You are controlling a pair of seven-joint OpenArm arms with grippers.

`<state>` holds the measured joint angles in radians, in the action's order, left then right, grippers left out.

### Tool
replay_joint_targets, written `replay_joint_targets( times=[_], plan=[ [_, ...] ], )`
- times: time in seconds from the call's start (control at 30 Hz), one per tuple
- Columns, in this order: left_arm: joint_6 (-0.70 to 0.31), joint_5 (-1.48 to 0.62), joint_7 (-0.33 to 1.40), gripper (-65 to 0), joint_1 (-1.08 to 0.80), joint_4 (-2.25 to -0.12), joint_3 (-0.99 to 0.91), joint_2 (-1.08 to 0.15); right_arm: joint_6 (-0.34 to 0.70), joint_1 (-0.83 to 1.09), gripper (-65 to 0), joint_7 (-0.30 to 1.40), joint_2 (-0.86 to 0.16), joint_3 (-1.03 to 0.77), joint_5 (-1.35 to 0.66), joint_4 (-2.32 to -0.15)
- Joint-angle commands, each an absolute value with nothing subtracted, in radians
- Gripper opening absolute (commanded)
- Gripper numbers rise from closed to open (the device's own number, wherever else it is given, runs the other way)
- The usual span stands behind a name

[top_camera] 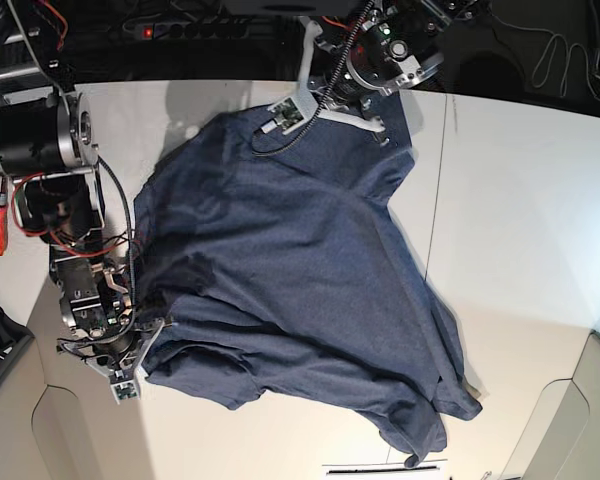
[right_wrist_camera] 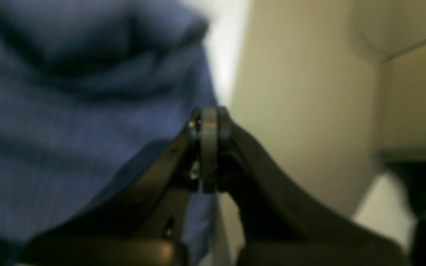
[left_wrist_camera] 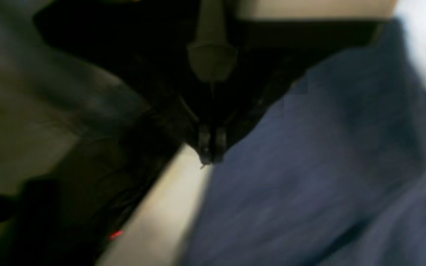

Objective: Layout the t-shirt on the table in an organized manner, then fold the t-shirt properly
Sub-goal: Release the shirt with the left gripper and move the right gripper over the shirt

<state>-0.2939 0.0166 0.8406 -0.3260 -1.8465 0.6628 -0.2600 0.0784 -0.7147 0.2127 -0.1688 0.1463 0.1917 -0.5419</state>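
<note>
The large dark heathered navy-blue cotton t-shirt (top_camera: 300,270) is lying spread but rumpled across the wide flat white table (top_camera: 520,210), stretching between the two arms. The left gripper (top_camera: 380,125) is sitting at the shirt's far edge with its fingers pressed fully together, seemingly pinching the cloth. The right gripper (top_camera: 150,340) is resting at the near-left edge, its black fingers (right_wrist_camera: 208,147) likewise clamped tight, apparently on a fold of fabric.
</note>
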Motion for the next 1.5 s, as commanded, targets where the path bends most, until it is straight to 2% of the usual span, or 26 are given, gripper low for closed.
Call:
replay_joint_targets(
  times=[0.0, 0.1, 0.23, 0.37, 0.5, 0.67, 0.8, 0.9, 1.13, 1.33, 1.47],
  plan=[
    [-0.31, 0.01, 0.823, -65.0, -0.319, -1.863, 0.662, -0.233, 0.07, -0.757, -65.0, 0.198, -0.176, 0.144, 0.195, -0.55],
    [-0.337, 0.02, 0.818, -65.0, -0.307, -1.873, 0.662, -0.168, 0.088, -0.773, -65.0, 0.189, -0.183, 0.144, 0.141, -0.558],
    [-0.323, 0.034, 0.806, -65.0, -0.263, -1.895, 0.661, -0.147, 0.251, -0.72, -65.0, 0.187, -0.194, 0.144, -0.046, -0.639],
    [-0.232, 0.15, 0.803, -65.0, -0.227, -1.898, 0.657, -0.147, 0.419, -0.561, -65.0, 0.233, -0.193, 0.144, -0.206, -0.839],
    [-0.121, 0.252, 0.766, -65.0, -0.21, -1.898, 0.602, -0.153, 0.48, -0.354, -65.0, 0.265, -0.19, 0.144, -0.331, -1.092],
    [-0.051, 0.296, 0.755, -65.0, -0.21, -1.898, 0.462, -0.153, 0.479, -0.113, -65.0, 0.346, -0.188, 0.144, -0.361, -1.407],
    [-0.033, 0.294, 0.744, -65.0, -0.21, -1.898, 0.346, -0.154, 0.471, 0.009, -65.0, 0.345, -0.187, 0.144, -0.355, -1.536],
    [-0.033, 0.269, 0.728, -65.0, -0.211, -1.898, 0.282, -0.176, 0.429, 0.043, -65.0, 0.344, -0.182, 0.144, -0.319, -1.536],
    [-0.033, 0.243, 0.729, -65.0, -0.211, -1.897, 0.234, -0.273, 0.237, 0.037, -65.0, 0.312, -0.18, 0.144, -0.119, -1.414],
    [-0.033, 0.234, 0.728, -65.0, -0.211, -1.897, 0.234, -0.282, 0.184, 0.037, -65.0, 0.318, -0.19, 0.143, -0.019, -1.3],
    [-0.034, 0.218, 0.728, -65.0, -0.211, -1.897, 0.234, -0.282, 0.152, 0.037, -65.0, 0.319, -0.234, 0.143, 0.009, -1.284]
  ],
)
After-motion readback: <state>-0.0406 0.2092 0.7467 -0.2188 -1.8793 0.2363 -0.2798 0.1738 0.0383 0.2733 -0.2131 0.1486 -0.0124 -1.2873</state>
